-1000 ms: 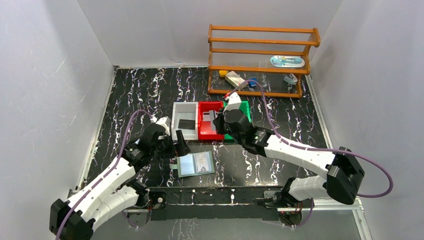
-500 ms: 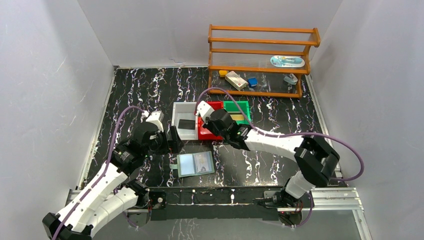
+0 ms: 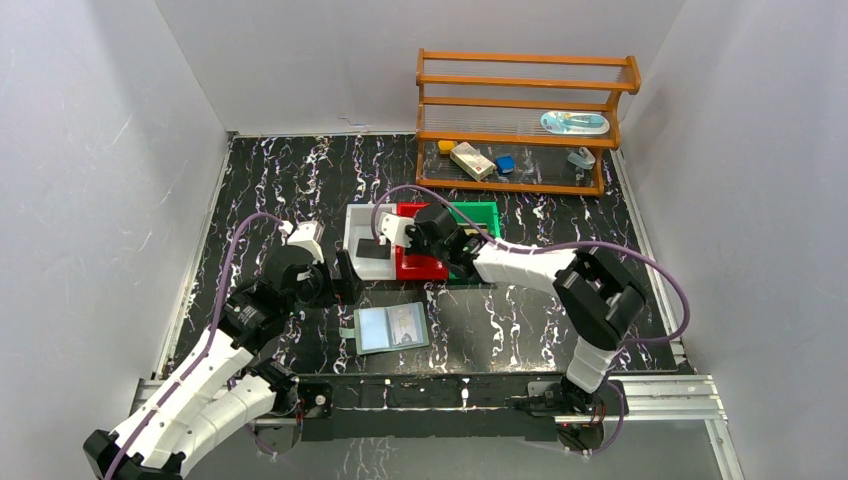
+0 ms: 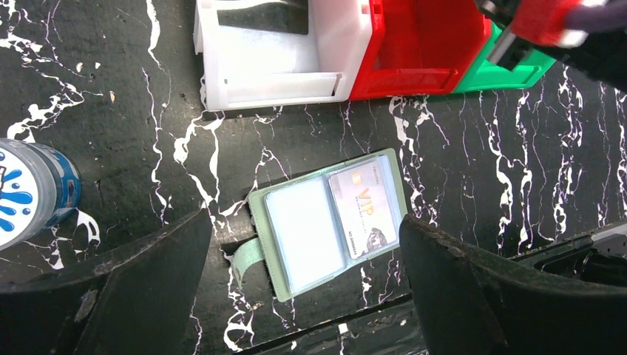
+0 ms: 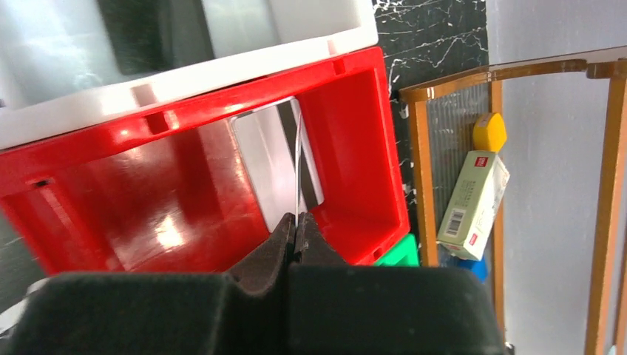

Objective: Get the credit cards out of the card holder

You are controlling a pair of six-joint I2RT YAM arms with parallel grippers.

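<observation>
Right tool (image 5: 298, 222) clamped on thin card (image 5: 297, 174), edge-on over red bin (image 5: 355, 133); off-centre release may snag wall. Left tool (image 4: 304, 266) apart above card holder (image 4: 296, 222) on bench (image 4: 111, 111), printed card (image 4: 364, 211) inside

The left arm (image 3: 215, 362) and the right arm (image 3: 522, 263) have white shell links joined by black cylindrical joints. A purple cable (image 3: 229, 268) runs along each one. Their jaws are matt black, broad, scuffed at the edges
</observation>
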